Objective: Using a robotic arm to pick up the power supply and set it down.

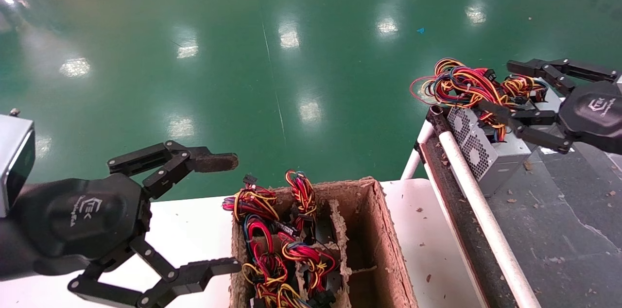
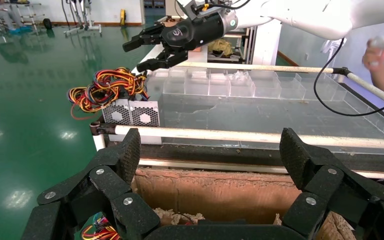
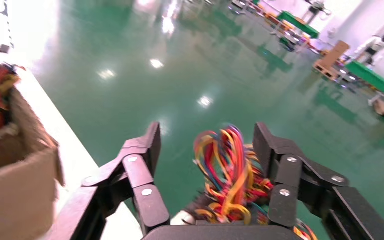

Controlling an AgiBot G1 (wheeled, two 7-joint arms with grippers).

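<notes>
The left gripper [image 1: 226,211], black with a rounded palm bearing a white logo and two long jointed fingers, hangs with its fingers spread wide apart and nothing between them, over the near left part of the white bench [image 1: 189,230]. Its fingertips reach toward the left wall of a worn brown cardboard box [image 1: 384,230] that stands on the bench. The box is split by ragged cardboard dividers; the left compartments hold bundles of red, yellow, black and blue wires [image 1: 277,230], while the right compartment looks bare as far as the head view shows.

Beyond the box's right side runs a white tube rail [image 1: 478,201] along the edge of a dark grey conveyor tray [image 1: 559,220] speckled with small brown scraps. At the far left corner of that tray, just inside the rail, rest at least two power supplies [image 1: 478,152], small grey metal boxes with perforated round fan grilles facing the rail and a loose bunch of red, yellow, black and blue wires [image 1: 466,84] spilling over the tray's far end.

The right gripper [image 1: 495,87], the same black make, is over that corner with its fingers parted on either side of the wire bunch and the top of a power supply; whether the pads actually touch the wires is hard to make out.

Past everything lies a glossy green floor [image 1: 291,55].
</notes>
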